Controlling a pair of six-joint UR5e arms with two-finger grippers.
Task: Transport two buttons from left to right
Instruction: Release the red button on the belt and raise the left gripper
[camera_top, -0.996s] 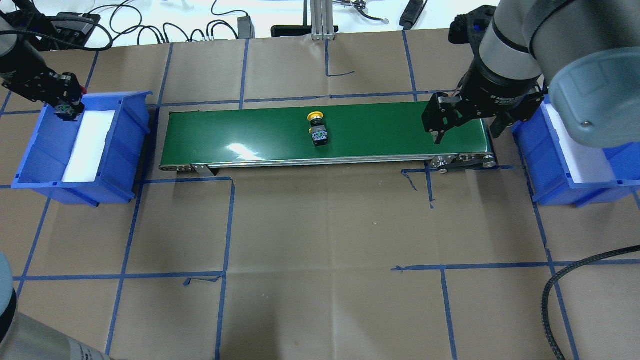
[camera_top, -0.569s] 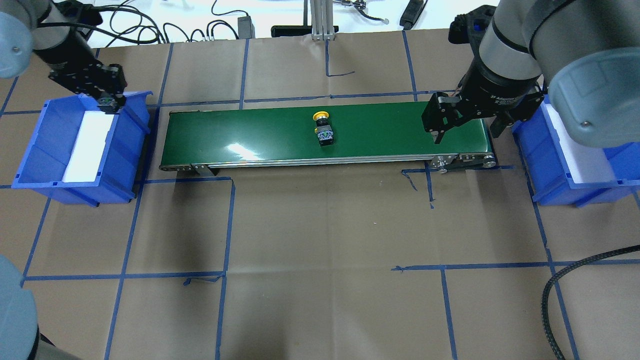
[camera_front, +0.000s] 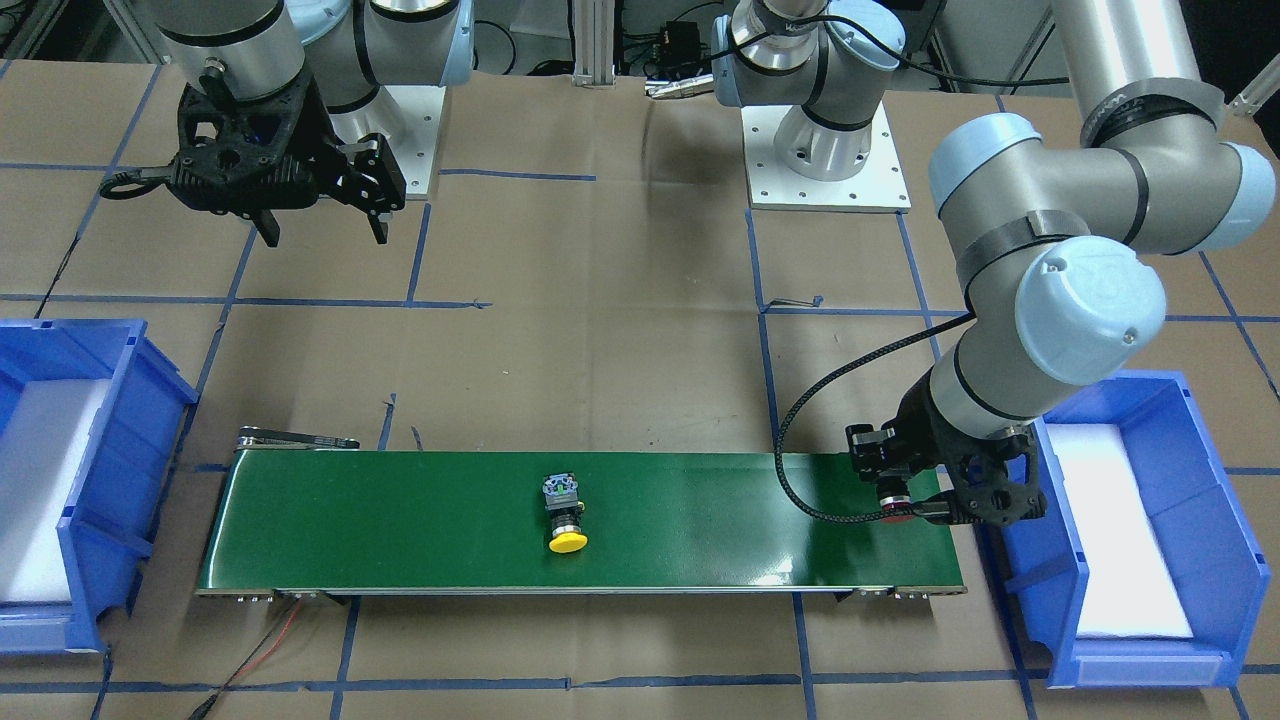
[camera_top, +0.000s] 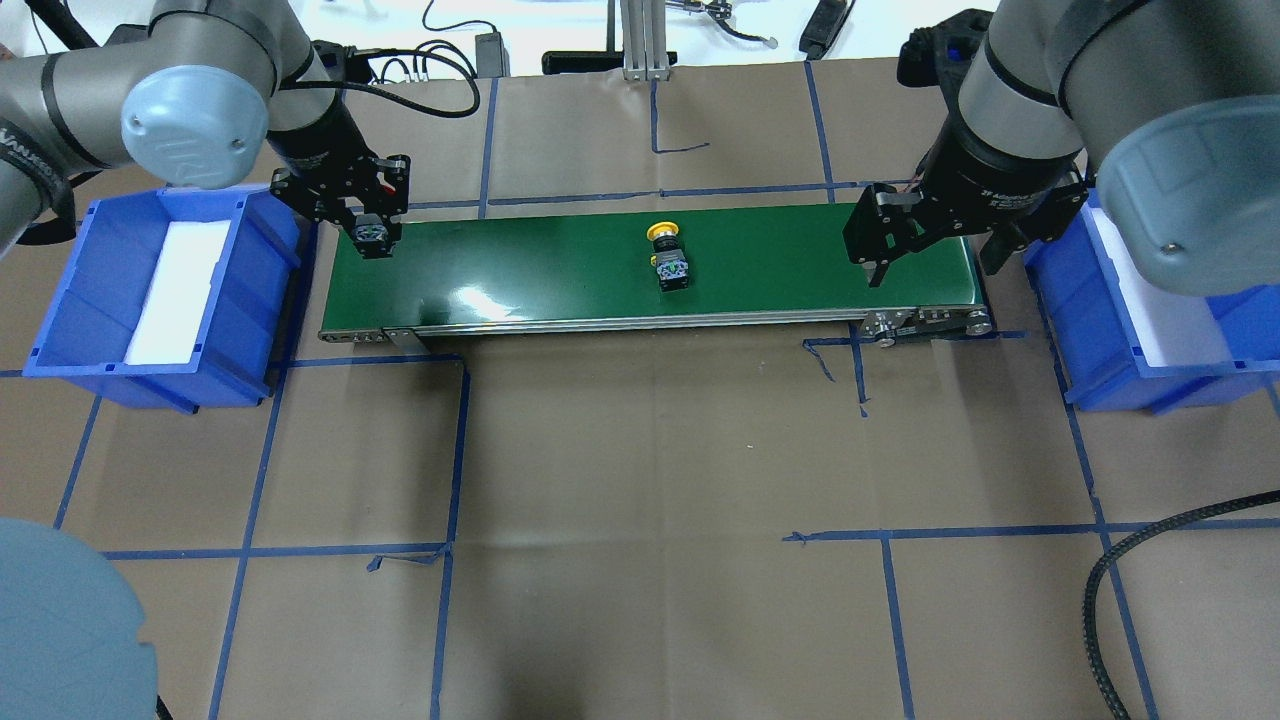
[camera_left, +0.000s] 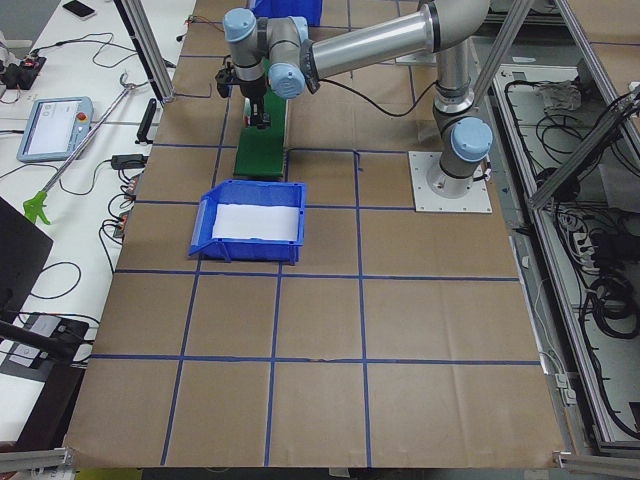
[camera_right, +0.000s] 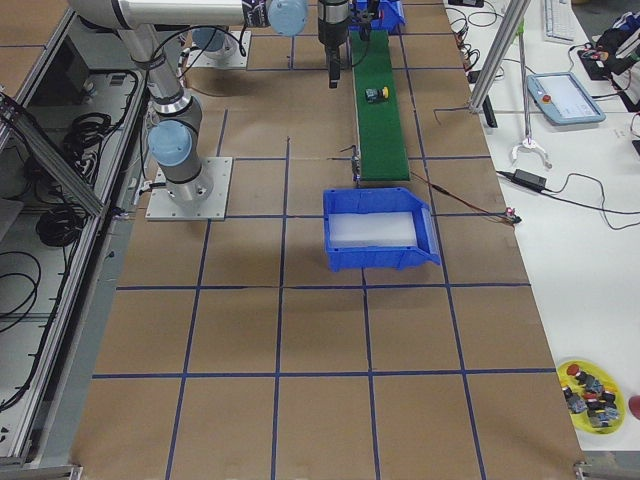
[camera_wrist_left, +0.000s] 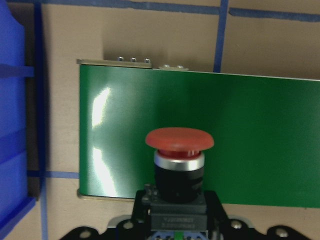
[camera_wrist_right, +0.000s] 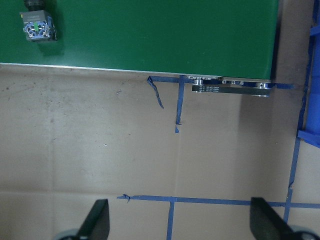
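Red button (camera_wrist_left: 179, 145), pinched in left gripper (camera_top: 367, 238), apparently hovers over left end of green belt (camera_top: 520, 265); yellow button (camera_top: 668, 258) lies mid-belt; right gripper (camera_top: 935, 265) spread near its right end.

Yellow button (camera_top: 668, 254), red button (camera_wrist_left: 179, 145), green belt (camera_top: 800, 268)

The red-capped button (camera_wrist_left: 179, 165) cut off at the bottom of the left wrist view, the yellow-capped button (camera_wrist_right: 38, 26) clipped at the right wrist view's upper left
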